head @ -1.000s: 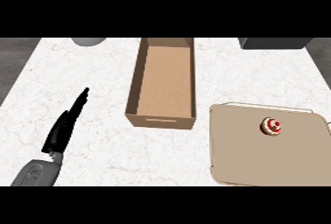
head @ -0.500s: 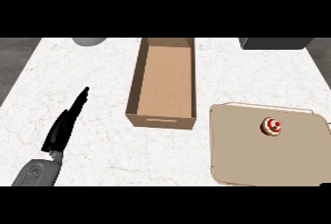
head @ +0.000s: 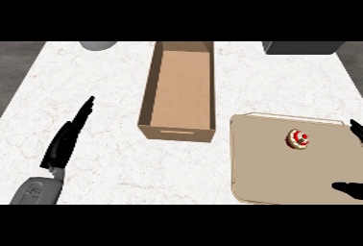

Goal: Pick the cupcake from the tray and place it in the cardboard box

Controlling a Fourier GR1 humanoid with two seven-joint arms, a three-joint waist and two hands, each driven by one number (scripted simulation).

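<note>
A small cupcake (head: 297, 139) with white and red topping sits on the tan tray (head: 269, 168) at the right. The open cardboard box (head: 178, 91) stands in the middle of the counter, with nothing inside. My left hand (head: 67, 139) lies at the lower left with straight fingers pointing up the counter, holding nothing. Of my right hand (head: 351, 188) only black fingertips show at the right edge, over the tray's right side and apart from the cupcake.
A grey round object (head: 98, 45) sits at the counter's far left edge. A dark grey block (head: 303, 47) stands at the far right. White marble counter (head: 106, 96) stretches between my left hand and the box.
My right hand's fingertips have come into view at the right edge, over the tray. The left hand has shifted slightly to the left; the cupcake and box have not moved.
</note>
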